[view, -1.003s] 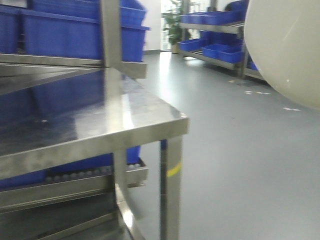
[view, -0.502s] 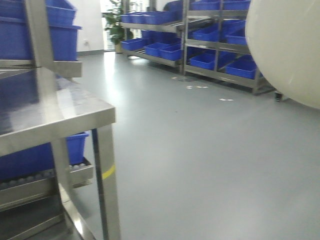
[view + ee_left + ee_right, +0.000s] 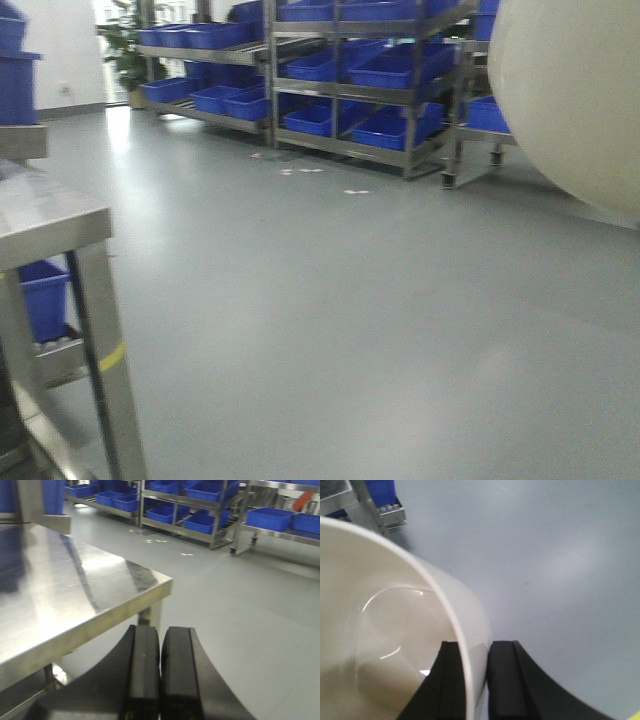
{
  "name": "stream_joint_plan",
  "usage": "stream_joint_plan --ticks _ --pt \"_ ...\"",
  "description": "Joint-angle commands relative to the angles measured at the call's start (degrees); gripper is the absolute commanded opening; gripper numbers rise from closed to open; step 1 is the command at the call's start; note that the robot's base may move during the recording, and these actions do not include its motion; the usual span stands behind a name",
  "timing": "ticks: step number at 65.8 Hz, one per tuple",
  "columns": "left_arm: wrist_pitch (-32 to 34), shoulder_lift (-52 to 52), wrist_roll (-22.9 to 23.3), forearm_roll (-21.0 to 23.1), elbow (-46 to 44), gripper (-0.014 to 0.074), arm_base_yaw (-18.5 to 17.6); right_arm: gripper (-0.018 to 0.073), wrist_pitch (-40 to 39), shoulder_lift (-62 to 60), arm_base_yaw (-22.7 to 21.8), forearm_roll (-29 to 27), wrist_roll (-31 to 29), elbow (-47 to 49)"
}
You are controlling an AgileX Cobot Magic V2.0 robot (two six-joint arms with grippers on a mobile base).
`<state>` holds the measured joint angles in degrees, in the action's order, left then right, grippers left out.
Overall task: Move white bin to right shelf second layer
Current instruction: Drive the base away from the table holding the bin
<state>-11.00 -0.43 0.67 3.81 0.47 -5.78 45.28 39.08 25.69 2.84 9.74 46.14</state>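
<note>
As white bin (image 3: 385,630) is being pinched by right end effector (image 3: 472,650), left end effector (image 3: 161,635) is being held closed. Nothing gripped by left end effector.

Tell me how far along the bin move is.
Done: the white bin is picked up, its wall pinched by the right gripper. In hand: it hangs over bare floor; the left gripper is shut and empty. Left: reaching the shelf, not identifiable here, and setting the bin on its second level.
</note>
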Motion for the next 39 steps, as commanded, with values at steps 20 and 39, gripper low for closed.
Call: stream_joint_plan --ticks 20,39 --pt "5.1 -1.2 0.6 0.1 1.6 0.0085 -0.2 0.0057 -5.0 -0.3 -0.1 0.6 -0.1 1.7" --pt "5.1 -1.2 0.6 0.1 1.6 0.0085 -0.2 0.0057 -5.0 -0.3 -0.1 0.6 -0.1 1.7"
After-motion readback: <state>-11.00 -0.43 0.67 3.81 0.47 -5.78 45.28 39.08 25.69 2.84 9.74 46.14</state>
